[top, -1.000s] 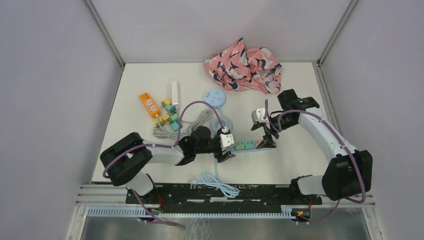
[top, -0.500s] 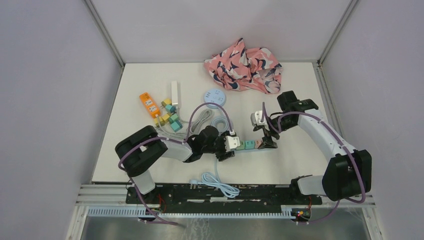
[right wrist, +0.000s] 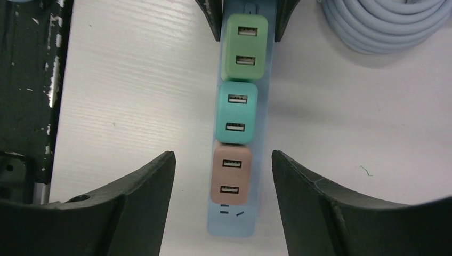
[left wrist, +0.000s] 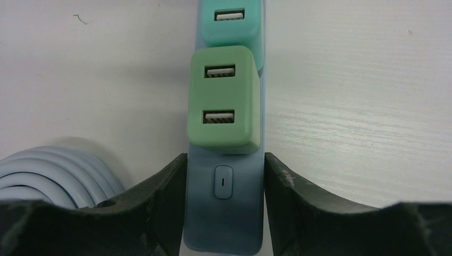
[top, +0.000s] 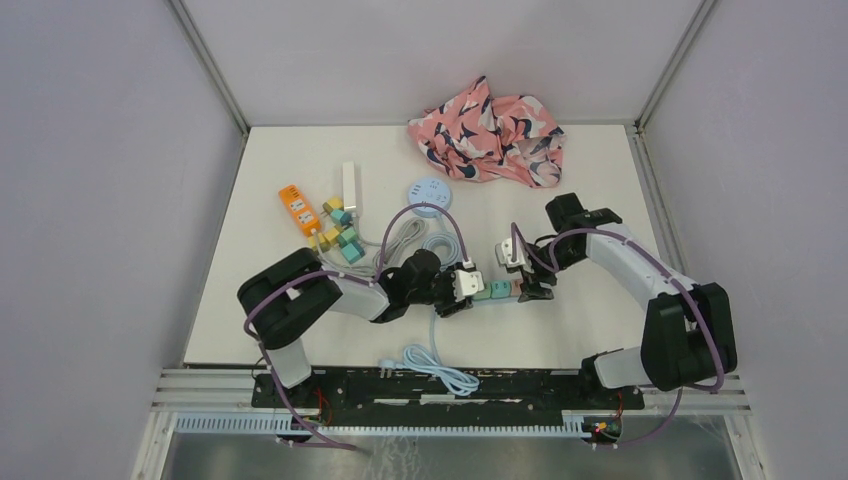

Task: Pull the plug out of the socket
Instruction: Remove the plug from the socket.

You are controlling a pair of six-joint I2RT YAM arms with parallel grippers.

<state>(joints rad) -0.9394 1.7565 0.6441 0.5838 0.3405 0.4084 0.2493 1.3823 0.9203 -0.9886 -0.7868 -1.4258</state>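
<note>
A pale blue power strip [top: 497, 291] lies on the white table with three USB plugs in a row: green [left wrist: 224, 98], teal [left wrist: 231, 21] and pink [right wrist: 230, 173]. My left gripper [left wrist: 224, 184] is shut on the strip's switch end, its fingers pressed against both sides. My right gripper [right wrist: 224, 186] is open, hovering over the other end with the pink plug between its spread fingers, not touching. The green plug [right wrist: 244, 47] and teal plug [right wrist: 236, 112] show beyond it, with the left fingers [right wrist: 213, 16] at the far end.
The round socket's coiled grey-blue cable [right wrist: 384, 21] lies beside the strip. An orange power strip [top: 298, 210], several coloured plugs [top: 338, 235], a white round socket [top: 429, 193] and a pink patterned cloth [top: 490, 130] lie farther back. A loose plug with cable [top: 430, 365] lies near the front rail.
My left gripper moved down and closed on the strip's switch end. My right gripper moved left and down over the pink plug end, still open.
</note>
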